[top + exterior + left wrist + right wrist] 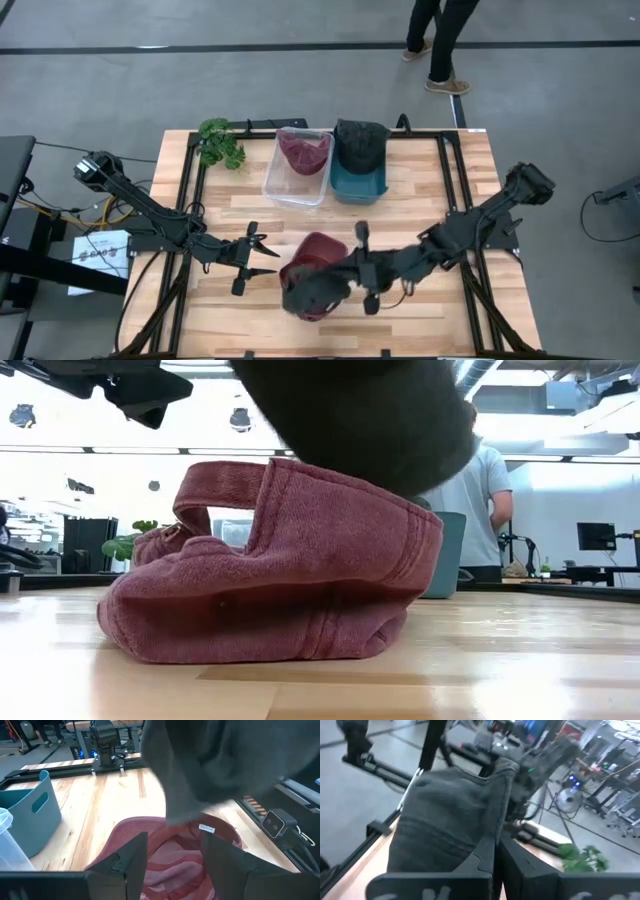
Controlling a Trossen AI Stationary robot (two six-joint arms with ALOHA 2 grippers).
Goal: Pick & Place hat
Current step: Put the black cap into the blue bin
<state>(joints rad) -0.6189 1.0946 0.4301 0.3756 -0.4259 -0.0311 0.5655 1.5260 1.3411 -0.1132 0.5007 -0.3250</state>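
Note:
A dark grey hat (310, 298) (370, 410) (450, 815) is held above the table's near middle in my right gripper (347, 276) (497, 857), which is shut on it. Under and beside it, a maroon hat (322, 248) (290, 580) (170, 850) lies on the table on its folded side. My left gripper (270, 257) (172, 865) is open, level with the table, just left of the maroon hat. Its fingers point at the hat without touching it. The grey hat (225, 760) hangs over that view. My right gripper pinches the grey hat between its two fingers at a folded edge (496, 822) on the side facing the gripper. It comes nearly level from the table's right. The hat is off the table and bulges out beyond the fingertips, over the maroon hat; whether the two hats touch, I cannot tell.
At the far middle of the table a clear bin (272, 178) holds a maroon hat, and a teal bin (358, 187) beside it holds a dark hat. A green plant (220, 142) lies at the far left. A person (437, 40) stands beyond the far edge.

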